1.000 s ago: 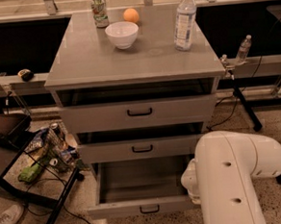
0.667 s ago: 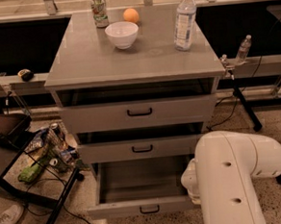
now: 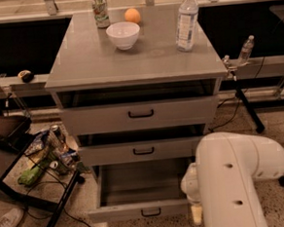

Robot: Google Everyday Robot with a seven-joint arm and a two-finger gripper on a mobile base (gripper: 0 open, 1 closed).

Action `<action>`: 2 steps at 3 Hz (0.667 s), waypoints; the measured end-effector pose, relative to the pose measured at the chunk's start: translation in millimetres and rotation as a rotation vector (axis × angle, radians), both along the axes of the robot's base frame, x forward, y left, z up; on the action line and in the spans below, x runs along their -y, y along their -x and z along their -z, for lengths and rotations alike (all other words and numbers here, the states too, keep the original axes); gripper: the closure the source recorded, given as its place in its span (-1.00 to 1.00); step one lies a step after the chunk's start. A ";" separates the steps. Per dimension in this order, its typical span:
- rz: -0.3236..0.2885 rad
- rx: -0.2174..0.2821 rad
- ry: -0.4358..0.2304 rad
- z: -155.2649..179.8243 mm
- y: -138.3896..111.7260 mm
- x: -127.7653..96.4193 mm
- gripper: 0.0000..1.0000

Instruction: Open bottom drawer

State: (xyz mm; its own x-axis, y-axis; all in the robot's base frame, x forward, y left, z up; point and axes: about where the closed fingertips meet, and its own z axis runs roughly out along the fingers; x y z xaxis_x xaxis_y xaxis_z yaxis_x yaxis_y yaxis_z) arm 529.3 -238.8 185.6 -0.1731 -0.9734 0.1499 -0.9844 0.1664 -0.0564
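The bottom drawer (image 3: pixel 139 209) of the grey cabinet stands pulled out, showing its plain grey inside (image 3: pixel 139 181). Its slim front panel carries a small black bar handle (image 3: pixel 150 212). The medium-fronted drawer (image 3: pixel 143 151) and the tallest-fronted drawer (image 3: pixel 141 114) above it stand slightly out. My white arm (image 3: pixel 234 177) fills the lower right. My gripper (image 3: pixel 196 213) is low beside the right end of the bottom drawer's front, mostly hidden by the arm.
On the cabinet top (image 3: pixel 89 60) stand a white bowl (image 3: pixel 123 34), a can (image 3: pixel 101 12), an orange (image 3: pixel 132 15) and a water bottle (image 3: pixel 186 20). A black folding stand (image 3: pixel 21 192) with litter (image 3: pixel 49 151) is on the left. A shoe (image 3: pixel 6 223) lies bottom left.
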 end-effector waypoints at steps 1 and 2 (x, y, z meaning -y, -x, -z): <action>-0.077 0.007 -0.024 11.8 14.0 -39.0 -1.00; -0.157 -0.026 -0.061 34.4 38.0 -82.0 -1.00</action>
State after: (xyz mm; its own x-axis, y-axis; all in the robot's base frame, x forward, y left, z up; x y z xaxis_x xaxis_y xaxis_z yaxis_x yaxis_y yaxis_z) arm 491.2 -156.8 151.2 -0.0152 -0.9956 0.0923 -0.9996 0.0129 -0.0252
